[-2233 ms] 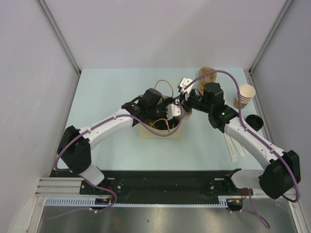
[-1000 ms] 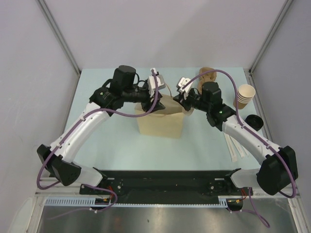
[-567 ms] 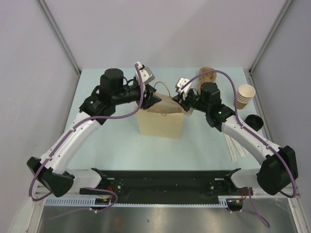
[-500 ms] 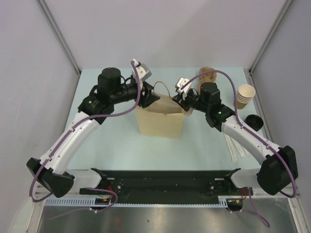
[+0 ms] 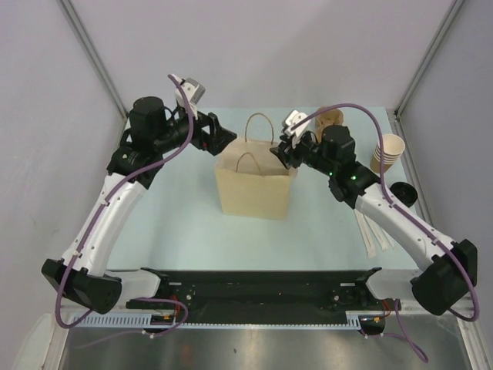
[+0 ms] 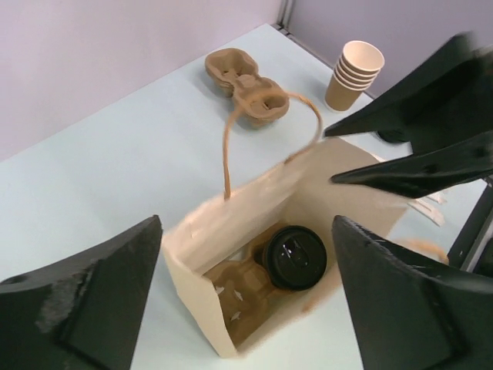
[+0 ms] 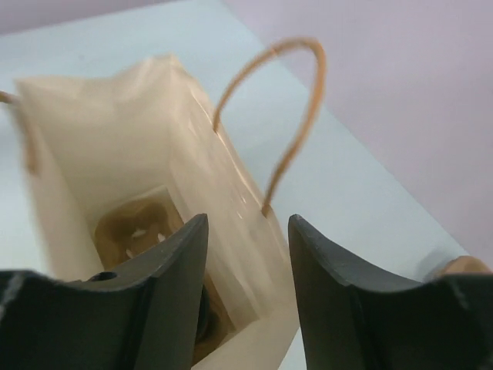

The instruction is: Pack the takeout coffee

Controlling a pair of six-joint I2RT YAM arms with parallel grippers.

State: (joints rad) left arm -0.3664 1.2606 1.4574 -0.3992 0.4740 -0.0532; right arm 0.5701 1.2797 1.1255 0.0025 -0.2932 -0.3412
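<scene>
The takeout coffee [image 6: 295, 257], seen as a cup with a black lid, sits in a cardboard carrier [image 6: 240, 291] at the bottom of the tan paper bag [image 5: 255, 187]. The bag stands upright and open, with both handles up. My left gripper [image 6: 246, 225] hangs open wide above and to the left of the bag's mouth, holding nothing. My right gripper [image 7: 246, 231] is open at the bag's right rim, and the bag's wall [image 7: 231, 208] shows between its fingers without being pinched. In the top view the left gripper [image 5: 223, 136] is clear of the bag and the right gripper [image 5: 279, 152] is at its top right corner.
A stack of paper cups [image 5: 387, 153] stands at the back right. An empty cardboard cup carrier [image 5: 330, 119] lies behind the right arm. A black lid [image 5: 402, 193] and white wrapped straws [image 5: 373, 235] lie to the right of the bag.
My left arm has drawn back up and to the left, away from the bag, and its gripper is still open wide. My right gripper has opened at the rim. The bag now stands upright.
</scene>
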